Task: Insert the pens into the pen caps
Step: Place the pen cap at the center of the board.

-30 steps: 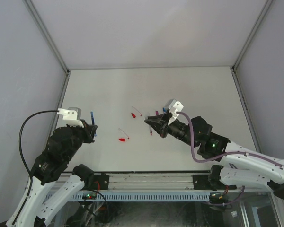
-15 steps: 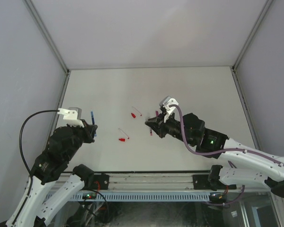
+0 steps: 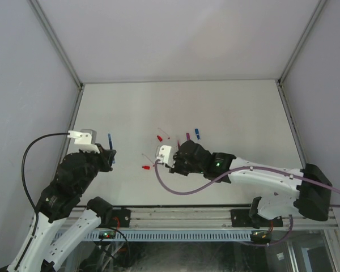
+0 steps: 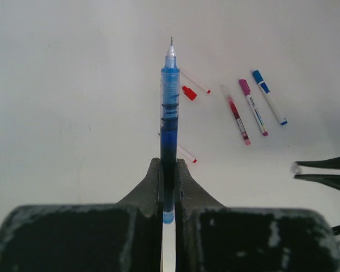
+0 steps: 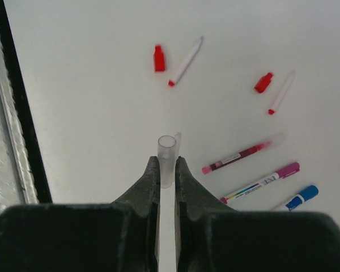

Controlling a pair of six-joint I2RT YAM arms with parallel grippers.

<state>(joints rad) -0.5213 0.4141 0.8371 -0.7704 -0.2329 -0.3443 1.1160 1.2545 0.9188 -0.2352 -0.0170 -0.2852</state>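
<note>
- The white table (image 3: pixel 232 107) is closed in by walls (image 3: pixel 175 39) on its left, far and right sides. A metal rail (image 3: pixel 175 214) runs along its near edge. The far half and the right side show only bare surface.
- The right arm (image 3: pixel 260 173) reaches low over the table from the near right corner to the middle, covering a strip beside the near edge.
- The left arm (image 3: pixel 73 181) rises at the near left corner, close to the left edge.
- The left gripper (image 4: pixel 169 170) is clenched on the blue pen (image 4: pixel 169 107), which sticks out with its fine tip pointing away from the fingers. It is held over the table near the left edge.
- The right gripper (image 5: pixel 167 167) grasps a clear cap (image 5: pixel 166 148) with the mouth facing outward, held above the middle of the table.
- Three pens lie side by side near the centre, close together but apart: a dark red pen (image 5: pixel 241 154), a purple-capped pen (image 5: pixel 260 182) and a blue-capped pen (image 5: pixel 300 197).
- Two white pens with red tips (image 5: pixel 186 61) lie between the grippers.
- Two red caps (image 5: pixel 159 58) lie there too, one just beside each white pen, not touching it.
</note>
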